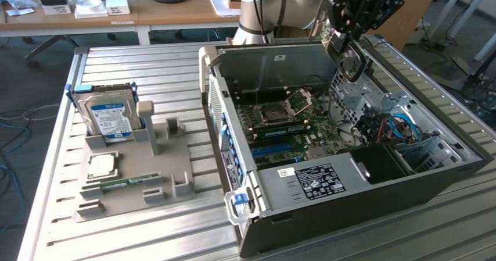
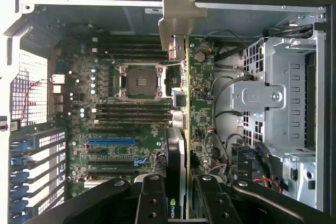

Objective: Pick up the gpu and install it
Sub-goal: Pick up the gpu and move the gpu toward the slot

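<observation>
I see claw (image 2: 181, 205) clamped on gpu (image 2: 177, 163), card edge-on over open case (image 1: 364, 197), above motherboard (image 2: 79, 93) inside case, to the drive cage side of CPU socket (image 2: 139, 81). Drive (image 1: 108, 115) on bench (image 1: 155, 226), apart from case.

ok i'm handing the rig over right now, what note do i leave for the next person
Pincer: shut on the gpu, which sits edge-on between the fingers.
Gpu: held in the air above the open case, over the motherboard.
Done: the pickup.
Left: the card is not seated in any slot yet.
</observation>
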`<state>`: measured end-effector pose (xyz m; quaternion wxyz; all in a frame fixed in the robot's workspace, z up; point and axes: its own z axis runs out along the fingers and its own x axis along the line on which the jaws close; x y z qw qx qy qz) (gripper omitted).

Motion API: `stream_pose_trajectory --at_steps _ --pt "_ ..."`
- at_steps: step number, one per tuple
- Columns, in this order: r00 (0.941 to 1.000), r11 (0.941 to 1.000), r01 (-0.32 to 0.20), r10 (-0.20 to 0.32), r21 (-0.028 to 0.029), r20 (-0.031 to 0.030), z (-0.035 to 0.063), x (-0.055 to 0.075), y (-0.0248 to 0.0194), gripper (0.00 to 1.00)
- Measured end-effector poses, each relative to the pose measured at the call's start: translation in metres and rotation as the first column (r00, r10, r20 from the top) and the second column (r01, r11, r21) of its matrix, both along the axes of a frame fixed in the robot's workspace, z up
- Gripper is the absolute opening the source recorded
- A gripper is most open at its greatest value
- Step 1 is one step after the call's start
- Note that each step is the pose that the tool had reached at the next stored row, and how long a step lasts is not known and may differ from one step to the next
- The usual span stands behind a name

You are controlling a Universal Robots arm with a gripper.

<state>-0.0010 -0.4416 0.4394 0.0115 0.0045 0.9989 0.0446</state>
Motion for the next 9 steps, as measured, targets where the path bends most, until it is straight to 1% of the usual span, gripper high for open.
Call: stream_pose_trajectory --at_steps 5,9 --pt "1.0000 1.0000 0.000 0.000 0.0000 0.0000 0.0000 0.0009 0.0000 0.27" --pt "1.0000 1.0000 0.000 0.000 0.0000 0.0000 0.0000 0.0089 0.0000 0.27"
